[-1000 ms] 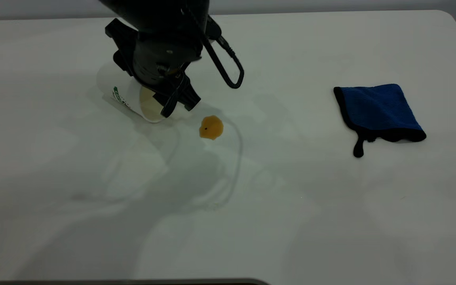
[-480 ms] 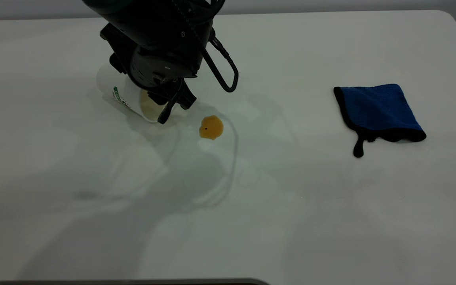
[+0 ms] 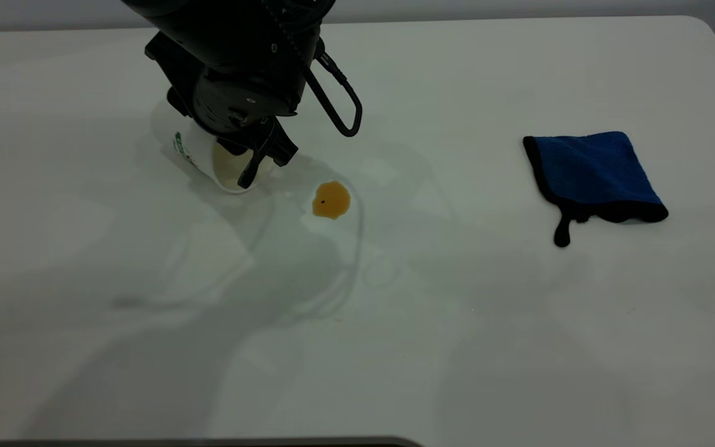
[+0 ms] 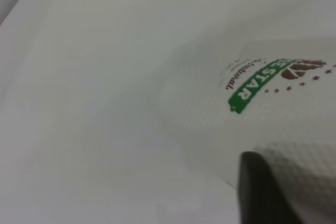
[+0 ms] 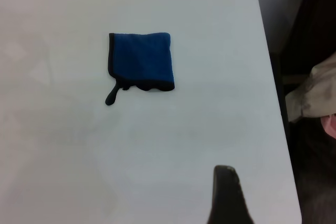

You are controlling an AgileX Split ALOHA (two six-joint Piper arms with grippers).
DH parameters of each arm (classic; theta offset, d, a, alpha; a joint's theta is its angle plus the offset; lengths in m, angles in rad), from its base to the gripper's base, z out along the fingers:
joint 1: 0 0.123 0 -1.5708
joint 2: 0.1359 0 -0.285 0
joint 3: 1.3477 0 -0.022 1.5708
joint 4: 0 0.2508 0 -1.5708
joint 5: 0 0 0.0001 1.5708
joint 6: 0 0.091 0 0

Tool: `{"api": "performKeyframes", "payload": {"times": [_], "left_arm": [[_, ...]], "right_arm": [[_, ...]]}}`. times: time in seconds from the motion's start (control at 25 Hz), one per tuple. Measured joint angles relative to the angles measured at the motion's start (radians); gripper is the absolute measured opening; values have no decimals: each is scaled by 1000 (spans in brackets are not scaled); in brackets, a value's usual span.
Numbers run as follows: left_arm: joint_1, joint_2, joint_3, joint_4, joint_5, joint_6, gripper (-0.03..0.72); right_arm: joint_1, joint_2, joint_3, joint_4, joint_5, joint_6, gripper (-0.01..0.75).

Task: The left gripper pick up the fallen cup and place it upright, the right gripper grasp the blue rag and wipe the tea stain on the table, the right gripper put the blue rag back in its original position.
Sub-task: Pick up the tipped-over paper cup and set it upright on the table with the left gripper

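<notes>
The white cup [image 3: 195, 151] with its green banner lies on its side on the table [image 3: 457, 323], its cream mouth turned toward the tea stain [image 3: 331, 200]. My left gripper [image 3: 265, 166] hangs right over the cup's mouth end, open; one finger crosses the mouth and the other stands just outside the rim. In the left wrist view the cup [image 4: 252, 108] takes up the right side, with one dark finger [image 4: 260, 190] against its ribbed wall. The blue rag [image 3: 593, 172] lies flat at the right, far from the stain. My right gripper [image 5: 227, 195] hovers well off the rag [image 5: 140, 60].
The table's rounded corner [image 3: 714, 28] is at the back right. In the right wrist view the table edge [image 5: 273, 77] runs close to the rag, with dark floor and pale fabric [image 5: 315, 93] beyond. A dark strip [image 3: 208, 442] lies along the near edge.
My left gripper has shifted slightly left over the cup's mouth end. The cup has barely moved. Rag and stain are unchanged.
</notes>
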Motion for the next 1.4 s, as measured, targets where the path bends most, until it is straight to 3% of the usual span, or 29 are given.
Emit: {"api": "performKeyframes", "payload": {"times": [0.12, 0.28, 0.44, 0.64, 0.8, 1.0, 1.12, 1.4], "left_arm": [[0, 0, 0, 9, 52, 16, 99], [9, -35, -3, -5, 84, 97, 9], [47, -135, -3, -162, 20, 254, -1], [194, -277, -3, -461, -77, 475, -1], [329, -309, -3, -811, -158, 716, -1], [436, -296, -3, -1322, -173, 1141, -1], [481, -287, -3, -1538, -178, 1325, -1], [515, -219, -3, -1641, -175, 1409, -1]], "right_arm": [[0, 0, 0, 0, 0, 0, 530], [0, 0, 0, 0, 0, 0, 530], [0, 0, 0, 0, 0, 0, 530], [0, 0, 0, 0, 0, 0, 530], [0, 0, 0, 0, 0, 0, 530], [0, 0, 0, 0, 0, 0, 530], [0, 0, 0, 0, 0, 0, 530], [0, 0, 0, 0, 0, 0, 530]]}}
